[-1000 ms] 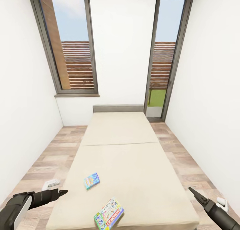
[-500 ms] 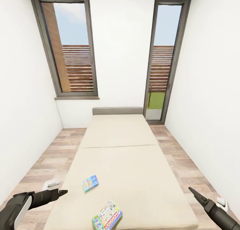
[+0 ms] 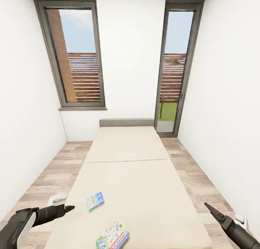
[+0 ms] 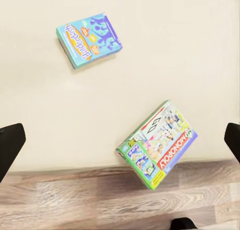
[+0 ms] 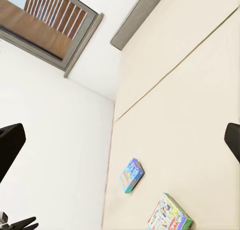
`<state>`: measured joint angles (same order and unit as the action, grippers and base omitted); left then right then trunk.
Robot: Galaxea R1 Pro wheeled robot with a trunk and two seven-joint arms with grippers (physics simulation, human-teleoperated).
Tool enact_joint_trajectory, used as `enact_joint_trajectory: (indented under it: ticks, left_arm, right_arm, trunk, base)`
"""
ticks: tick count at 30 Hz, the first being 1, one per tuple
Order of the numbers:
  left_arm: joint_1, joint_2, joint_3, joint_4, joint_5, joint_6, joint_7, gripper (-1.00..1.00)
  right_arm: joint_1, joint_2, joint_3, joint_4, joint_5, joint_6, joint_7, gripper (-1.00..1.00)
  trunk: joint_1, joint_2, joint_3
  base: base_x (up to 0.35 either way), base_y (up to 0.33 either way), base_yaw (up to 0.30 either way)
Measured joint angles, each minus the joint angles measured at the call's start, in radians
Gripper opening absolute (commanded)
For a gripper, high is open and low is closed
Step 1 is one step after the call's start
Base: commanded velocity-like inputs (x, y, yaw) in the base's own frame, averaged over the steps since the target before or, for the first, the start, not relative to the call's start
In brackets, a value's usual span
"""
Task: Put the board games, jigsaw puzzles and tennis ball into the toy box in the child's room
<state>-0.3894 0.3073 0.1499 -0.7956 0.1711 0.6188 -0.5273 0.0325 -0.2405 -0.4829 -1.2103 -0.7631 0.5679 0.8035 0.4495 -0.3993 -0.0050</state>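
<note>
Two board games lie flat on the beige bed [image 3: 133,169] near its foot end. The light blue one [image 3: 95,201] [image 4: 89,39] [image 5: 131,175] sits further up the bed. The green-edged one [image 3: 112,236] [image 4: 157,144] [image 5: 170,214] rests close to the bed's near edge. My left gripper [image 3: 68,207] hovers open over the bed's left edge, level with the blue box and apart from it. My right gripper [image 3: 207,206] stands open off the bed's right side, holding nothing. In the left wrist view its dark fingers [image 4: 10,145] flank both boxes. The table, toy box, puzzles and ball are out of view.
The bed fills the narrow room's middle, with strips of wood-plank floor [image 3: 50,169] on both sides. White walls close in left and right. A window [image 3: 76,57] and a tall glass door [image 3: 173,79] stand behind the grey headboard [image 3: 126,122]. Small white parts of my arms show against the floor.
The whole picture has shifted down and a little left, so the camera has moved. The two games lie where they were on the bed. Both arms hold the same pose.
</note>
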Motion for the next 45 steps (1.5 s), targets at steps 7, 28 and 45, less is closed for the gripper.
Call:
enact_joint_trajectory:
  ticks: [7, 28, 45]
  left_arm:
    - [0.000, 0.000, 0.000, 0.000, -0.001, 0.000, 0.000, 1.00]
    - [0.000, 0.000, 0.002, 0.000, -0.001, 0.000, 0.000, 1.00]
    - [0.000, 0.000, 0.001, 0.000, 0.000, 0.000, -0.001, 1.00]
  right_arm:
    - [0.000, 0.000, 0.000, 0.000, 0.000, 0.000, 0.001, 1.00]
    - [0.000, -0.001, 0.000, 0.004, 0.000, 0.001, 0.000, 1.00]
    - [0.000, 0.000, 0.000, 0.005, 0.000, 0.002, -0.001, 1.00]
  trunk:
    - [0.000, 0.000, 0.011]
    - [0.000, 0.000, 0.046]
    - [0.000, 0.000, 0.075]
  base:
    - [0.000, -0.080, 0.000]
    - [0.000, -0.093, 0.000]
    - [0.000, -0.126, 0.000]
